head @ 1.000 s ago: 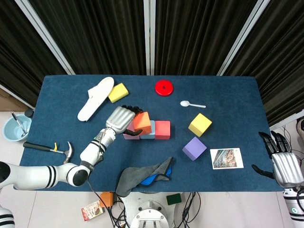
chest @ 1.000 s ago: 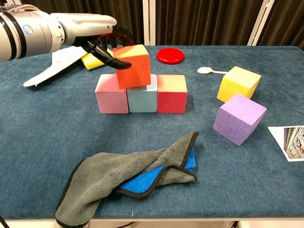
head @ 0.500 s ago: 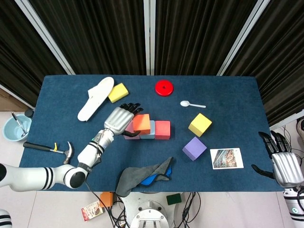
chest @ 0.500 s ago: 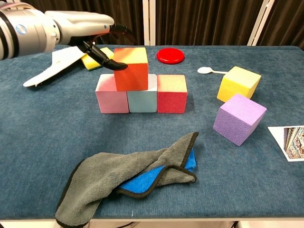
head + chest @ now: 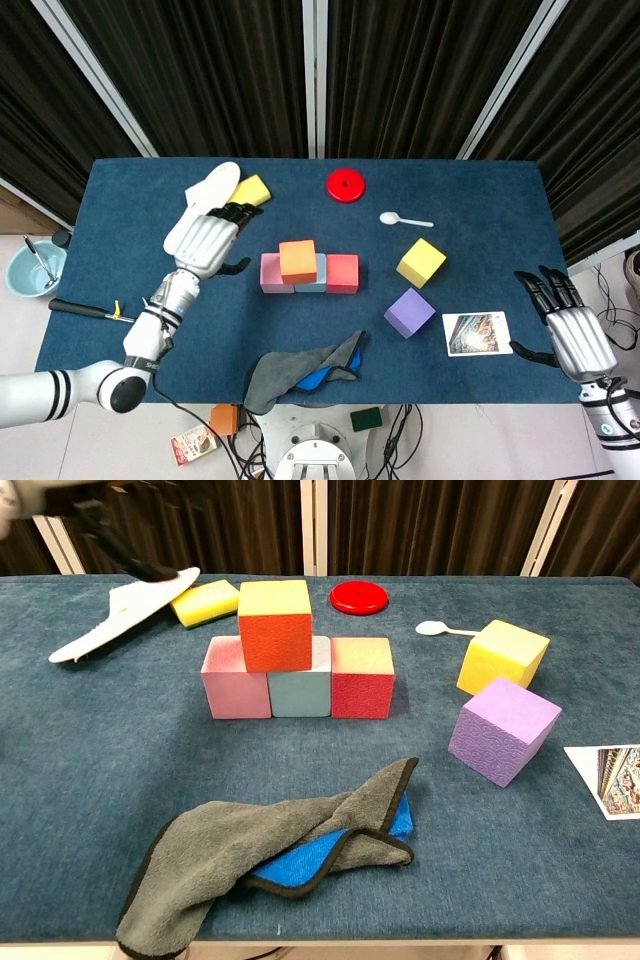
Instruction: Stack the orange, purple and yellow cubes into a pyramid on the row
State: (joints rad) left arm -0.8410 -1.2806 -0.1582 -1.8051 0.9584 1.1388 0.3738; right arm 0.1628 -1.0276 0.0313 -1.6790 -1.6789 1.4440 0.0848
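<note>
Blue felt-like table (image 5: 480, 200) holds a foam orange cube (image 5: 274, 626) atop the cube row (image 5: 298, 677). Left hand (image 5: 205, 243) and right hand (image 5: 567, 335) hover empty, fingers spread.

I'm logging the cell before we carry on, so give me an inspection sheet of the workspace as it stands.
Surface: blue table, no damage seen.
Job's things: orange cube sits on the row, over the pink-to-light-blue joint; purple cube and yellow cube loose on the table.
Clutter: grey cloth, insole, sponge, red disc, spoon, photo card.
Hands: left hand open, holding nothing; right hand open, over the table's right edge.
Cables: some below the front edge.
Surroundings: dark curtains, hammer.
</note>
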